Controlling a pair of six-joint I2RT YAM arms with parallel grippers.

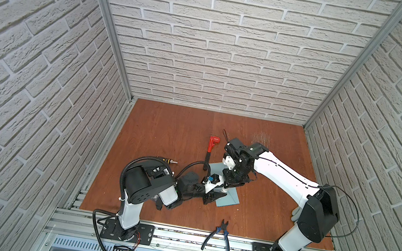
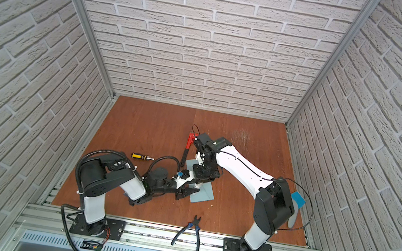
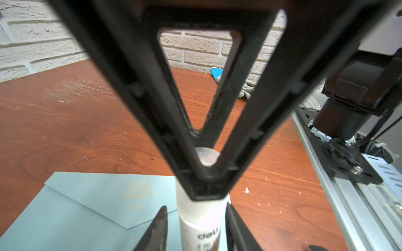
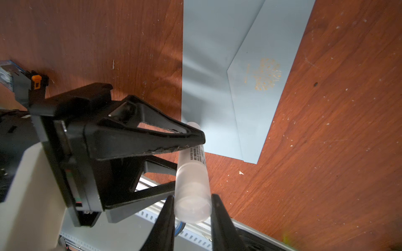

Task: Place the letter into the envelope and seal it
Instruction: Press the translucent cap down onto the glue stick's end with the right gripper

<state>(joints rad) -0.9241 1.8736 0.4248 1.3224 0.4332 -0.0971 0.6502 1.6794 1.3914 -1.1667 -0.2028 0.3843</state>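
1. In both top views the envelope [image 1: 230, 200] [image 2: 203, 196] lies flat, partly hidden by the arms; no letter shows.
2. Left wrist: the left gripper [image 3: 195, 207] flanks the glue stick [image 3: 201, 234] at its body, contact unclear.
3. Right wrist: the right gripper [image 4: 193, 196] pinches the stick's cap [image 4: 192, 206]; the envelope lies just beyond, flap [image 4: 261, 87] down.

"deli" printed on glue stick [image 3: 202, 223] body.

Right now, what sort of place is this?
Probably a robot test cell, not a real room: brick-print walls on aluminium posts, a wood table, with pliers and a wrench lying about.
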